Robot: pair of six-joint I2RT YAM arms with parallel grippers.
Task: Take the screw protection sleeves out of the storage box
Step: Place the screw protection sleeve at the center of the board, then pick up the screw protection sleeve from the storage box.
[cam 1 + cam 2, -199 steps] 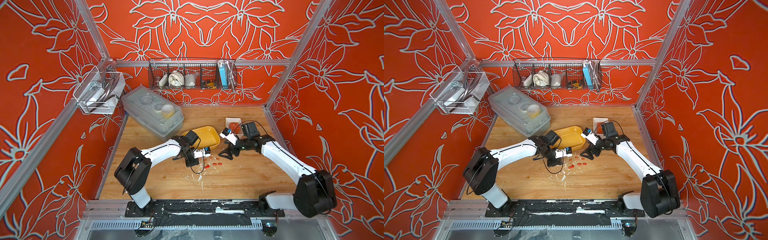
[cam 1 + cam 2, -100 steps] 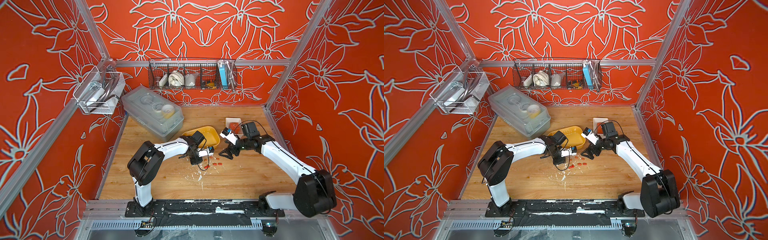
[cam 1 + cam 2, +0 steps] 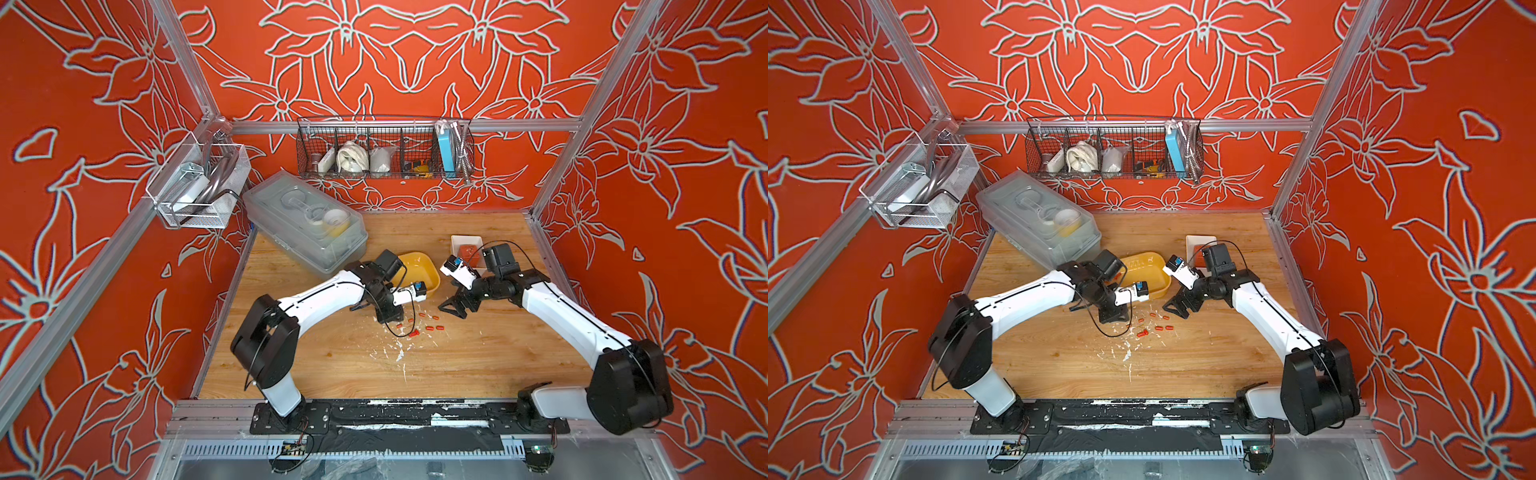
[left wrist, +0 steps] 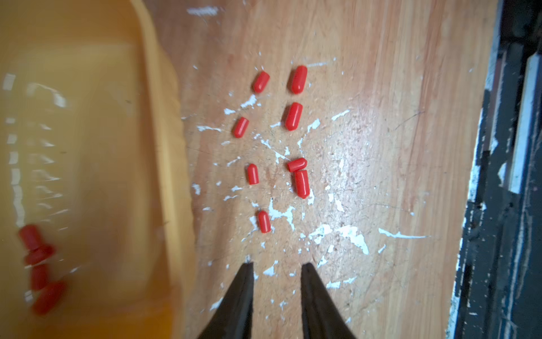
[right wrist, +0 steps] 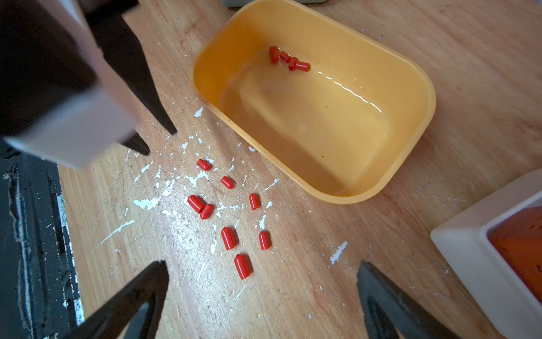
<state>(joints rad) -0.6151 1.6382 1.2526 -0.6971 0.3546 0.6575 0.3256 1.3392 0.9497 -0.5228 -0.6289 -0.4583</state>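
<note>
The yellow storage box (image 3: 428, 270) (image 3: 1160, 270) sits mid-table, and several red screw protection sleeves (image 5: 289, 60) (image 4: 38, 258) lie bunched in one corner of it. More sleeves (image 3: 419, 324) (image 3: 1154, 322) (image 4: 293, 116) (image 5: 228, 237) are scattered on the wood just in front of the box. My left gripper (image 3: 386, 318) (image 3: 1113, 318) (image 4: 277, 265) points down at the table beside that scatter, slightly open, with bare wood between its fingers. My right gripper (image 3: 453, 309) (image 3: 1177, 309) (image 5: 263, 264) hovers on the other side of the scatter, wide open and holding nothing.
A white square bin (image 3: 457, 239) (image 5: 469, 243) holding an orange block (image 3: 468, 251) stands right of the box. A clear lidded box (image 3: 303, 224) lies at the back left. A wire basket (image 3: 382, 149) and a rack (image 3: 199, 191) hang on the walls. White paint flecks mark the wood.
The left gripper's jaws have parted from shut, low over the table by the loose sleeves, and that arm's elbow has shifted. The right arm has not moved.
</note>
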